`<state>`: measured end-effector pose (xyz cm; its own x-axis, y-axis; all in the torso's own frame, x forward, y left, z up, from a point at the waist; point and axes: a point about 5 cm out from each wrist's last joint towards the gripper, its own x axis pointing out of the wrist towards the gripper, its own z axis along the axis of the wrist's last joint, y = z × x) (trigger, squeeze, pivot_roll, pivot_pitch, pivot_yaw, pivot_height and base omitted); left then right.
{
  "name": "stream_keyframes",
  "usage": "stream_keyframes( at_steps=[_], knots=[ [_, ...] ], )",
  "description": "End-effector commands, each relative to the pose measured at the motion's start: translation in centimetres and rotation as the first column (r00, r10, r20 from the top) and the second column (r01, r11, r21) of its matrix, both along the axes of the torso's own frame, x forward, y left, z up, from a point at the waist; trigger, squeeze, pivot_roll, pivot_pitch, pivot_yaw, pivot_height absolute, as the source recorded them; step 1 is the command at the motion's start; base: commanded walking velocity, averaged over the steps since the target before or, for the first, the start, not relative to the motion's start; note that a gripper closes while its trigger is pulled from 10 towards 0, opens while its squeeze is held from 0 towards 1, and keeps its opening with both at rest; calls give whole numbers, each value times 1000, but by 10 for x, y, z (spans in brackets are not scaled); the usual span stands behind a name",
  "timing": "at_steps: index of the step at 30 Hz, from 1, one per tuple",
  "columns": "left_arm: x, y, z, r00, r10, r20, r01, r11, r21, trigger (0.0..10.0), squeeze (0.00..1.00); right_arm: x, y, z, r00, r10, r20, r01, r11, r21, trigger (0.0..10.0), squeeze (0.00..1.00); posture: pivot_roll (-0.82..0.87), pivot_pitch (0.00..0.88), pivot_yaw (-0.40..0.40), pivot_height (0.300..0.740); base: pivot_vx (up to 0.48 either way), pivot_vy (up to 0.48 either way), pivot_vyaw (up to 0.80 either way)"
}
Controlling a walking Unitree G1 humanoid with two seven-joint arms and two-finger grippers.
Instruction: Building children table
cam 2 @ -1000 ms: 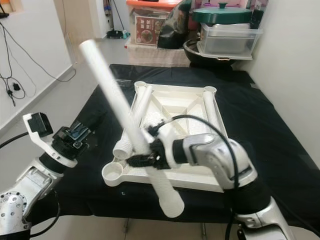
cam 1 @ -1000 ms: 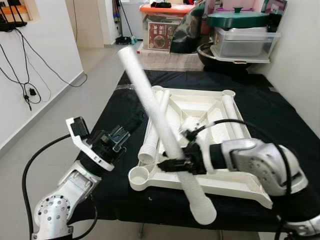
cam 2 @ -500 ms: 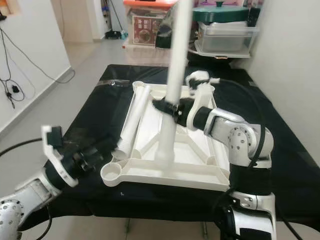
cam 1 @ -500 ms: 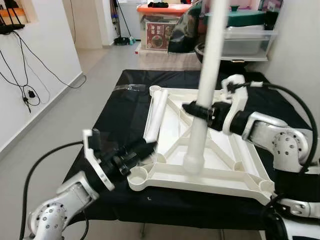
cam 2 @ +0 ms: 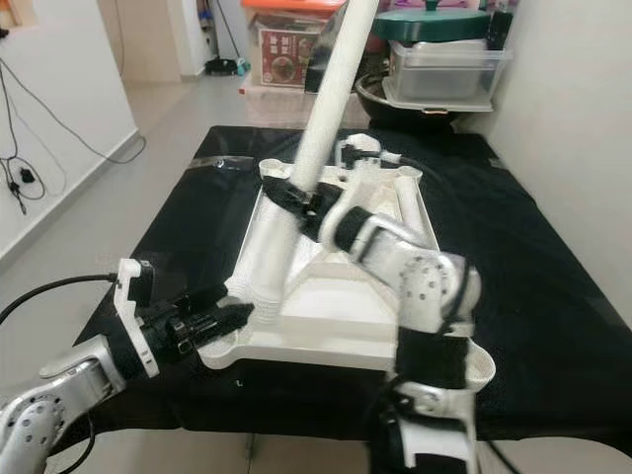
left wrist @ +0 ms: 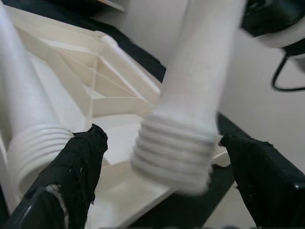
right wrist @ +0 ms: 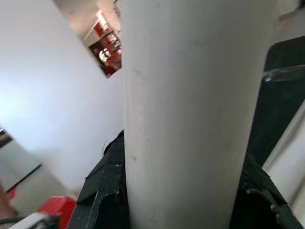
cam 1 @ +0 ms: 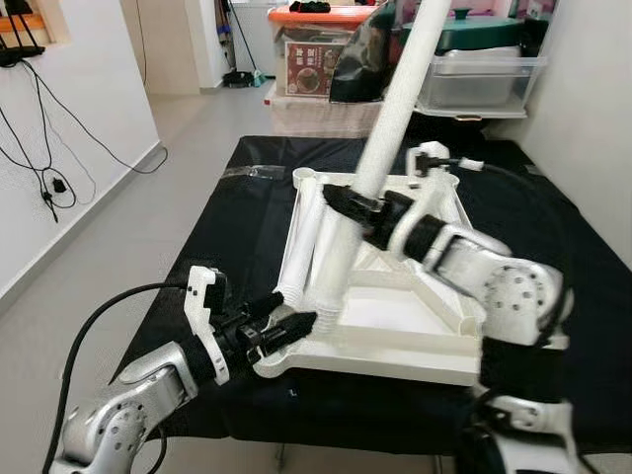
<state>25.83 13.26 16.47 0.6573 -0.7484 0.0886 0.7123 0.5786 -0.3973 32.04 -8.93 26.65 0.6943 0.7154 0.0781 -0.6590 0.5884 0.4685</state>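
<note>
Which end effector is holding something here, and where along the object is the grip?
The right end effector grips the white table leg partway up its shaft, above the threaded end. The left end effector is open, holding nothing.

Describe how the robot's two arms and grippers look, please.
Both arms are silver metal with rounded joint housings and black cables looping along them. The left gripper has long black fingers and a white bracket behind it. The right gripper is also black, with a white part at its wrist.

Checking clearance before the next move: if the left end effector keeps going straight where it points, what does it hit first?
Most likely the threaded end of the held leg, which sits between the open fingers of the left end effector. Depth is unclear; the tabletop's near corner is right there too.
</note>
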Motion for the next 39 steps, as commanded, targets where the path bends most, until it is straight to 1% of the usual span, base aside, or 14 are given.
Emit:
stream_keyframes(
  at_steps=[1, 2, 4, 6, 10, 13, 19, 23, 24, 26, 27, 29, 30, 39],
  knots=[
    [3, -2, -2, 1000, 23, 16, -23, 999, 31, 10000, 0, -4, 9, 8, 999, 26, 26, -27, 1000, 8, 0, 0, -37, 0, -8, 740, 0, 0, 0],
    [3, -2, -2, 1000, 23, 16, -23, 999, 31, 10000, 0, -4, 9, 8, 999, 26, 26, -27, 1000, 8, 0, 0, -37, 0, -8, 740, 0, 0, 0],
    [5, -6, 1, 997, 28, 68, -34, 996, 84, 10000, 0, -8, 22, 8, 997, 71, 19, -72, 997, 24, 0, 0, -31, 0, -13, 740, 0, 0, 0],
    [5, -8, 4, 995, 24, 96, -34, 995, 99, 10000, 0, -10, 28, 7, 996, 89, 14, -89, 996, 27, 0, 0, -29, 0, -15, 740, 0, 0, 0],
    [4, -12, 8, 992, 3, 127, -15, 995, 96, 10000, 0, -13, 36, 3, 994, 109, 2, -109, 994, 30, 0, 0, -26, 0, -17, 740, 0, 0, 0],
    [-2, -23, 4, 989, -78, 125, 66, 992, 104, 10000, 0, -15, 43, -1, 992, 122, -17, -121, 992, 35, 0, 0, -31, 0, -13, 740, 0, 0, 0],
    [-9, -33, 0, 975, -185, 124, 167, 975, 144, 10000, 0, -16, 48, 0, 992, 125, -19, -124, 992, 37, 0, 0, -39, 0, -9, 740, 0, 0, 0],
    [-9, -34, -1, 973, -194, 127, 175, 974, 146, 10000, 0, -16, 49, 0, 992, 124, -19, -123, 992, 37, 0, 0, -39, 0, -9, 740, 0, 0, 0],
    [-9, -34, -1, 972, -197, 127, 178, 973, 145, 8980, 0, -16, 49, 0, 992, 124, -18, -124, 992, 37, 0, 0, -47, 0, -2, 740, 0, 0, 0],
    [-9, -34, -1, 972, -199, 127, 181, 973, 144, 8980, 0, -17, 50, 0, 992, 124, -17, -123, 992, 37, 0, 0, -47, 0, -2, 740, 0, 0, 0],
    [-9, -34, -2, 971, -201, 128, 182, 972, 146, 2078, 0, -17, 50, 1, 992, 123, -14, -122, 992, 39, 0, 0, -49, 0, -1, 740, 0, 0, 0],
    [-9, -34, -2, 971, -203, 129, 183, 972, 147, 2078, 0, -17, 50, 1, 993, 120, -13, -120, 992, 40, 0, 0, -49, 0, -1, 740, 0, 0, 0],
    [-9, -34, -2, 970, -206, 129, 187, 971, 149, 0, 0, -17, 50, 2, 993, 118, -12, -118, 992, 42, 0, 0, -49, 0, -1, 740, 0, 0, 0],
    [-11, -35, -3, 964, -229, 137, 207, 966, 157, 0, 0, -16, 49, 3, 994, 108, -8, -108, 993, 48, 0, 0, -42, 0, -3, 740, 0, 0, 0]
  ],
)
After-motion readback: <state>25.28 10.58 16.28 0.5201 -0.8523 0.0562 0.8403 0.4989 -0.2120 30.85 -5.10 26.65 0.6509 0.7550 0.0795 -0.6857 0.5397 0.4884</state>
